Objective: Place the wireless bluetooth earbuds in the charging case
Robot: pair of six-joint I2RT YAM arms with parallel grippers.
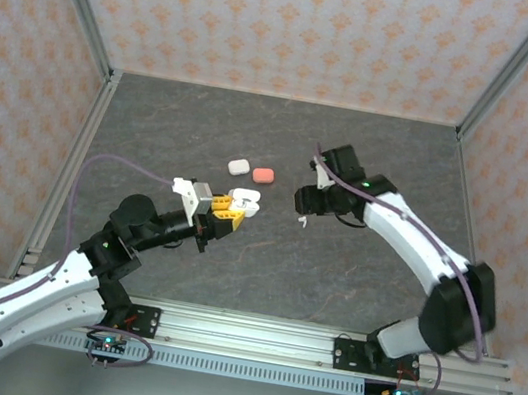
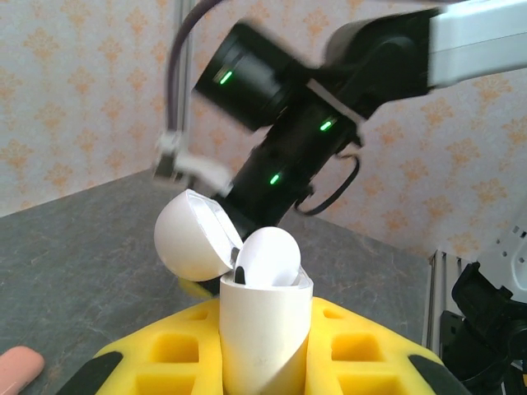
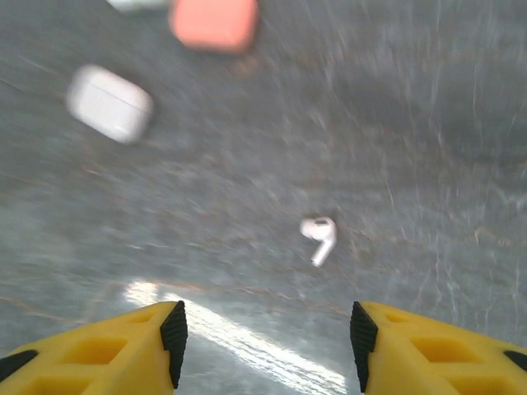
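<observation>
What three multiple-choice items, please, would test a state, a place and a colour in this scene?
1. The lid of the white charging case in the left tool is: A shut; B missing; C open.
2. The loose white earbud lies: A on the table under the right tool; B on the metal rail; C against the back wall.
3. The closed case next to the closed white case is: A blue; B coral; C black.
Answers: 1 C, the lid tilts back on its hinge; 2 A, the right wrist view looks down on it on the grey surface; 3 B, it shows coral from above.
</observation>
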